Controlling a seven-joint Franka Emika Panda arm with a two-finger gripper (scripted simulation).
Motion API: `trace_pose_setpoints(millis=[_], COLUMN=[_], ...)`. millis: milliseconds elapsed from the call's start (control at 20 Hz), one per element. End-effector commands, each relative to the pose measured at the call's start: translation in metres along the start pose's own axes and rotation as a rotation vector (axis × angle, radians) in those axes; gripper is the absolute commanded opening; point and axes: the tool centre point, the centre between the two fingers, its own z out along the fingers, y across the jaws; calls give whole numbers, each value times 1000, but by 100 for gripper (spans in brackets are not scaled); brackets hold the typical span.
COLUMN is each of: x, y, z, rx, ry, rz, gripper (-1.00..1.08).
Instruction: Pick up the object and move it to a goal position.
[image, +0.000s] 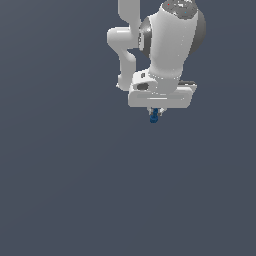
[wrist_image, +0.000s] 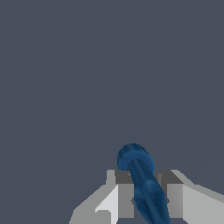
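The object (image: 154, 117) is a small dark blue elongated piece that pokes out just below my white gripper (image: 156, 111) in the exterior view. In the wrist view the object (wrist_image: 141, 179) sits between the two grey fingers (wrist_image: 125, 194), its rounded end sticking out past the fingertips. My gripper (wrist_image: 146, 192) is shut on it. The white arm and hand rise above it near the top middle of the exterior view. I see no goal marker in either view.
A plain dark grey surface fills the rest of both views. Nothing else shows on it.
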Motion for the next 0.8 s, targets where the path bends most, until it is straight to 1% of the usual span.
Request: trace_pose_setpoints(millis=[0,400,750], x=[-5,-18,-24], y=[-12,-47,-69], z=[-29,-113,-165], rx=[-1,0,1], ry=[-1,-1,-1], rz=[0,0,0], gripper=[-100,-100,-100])
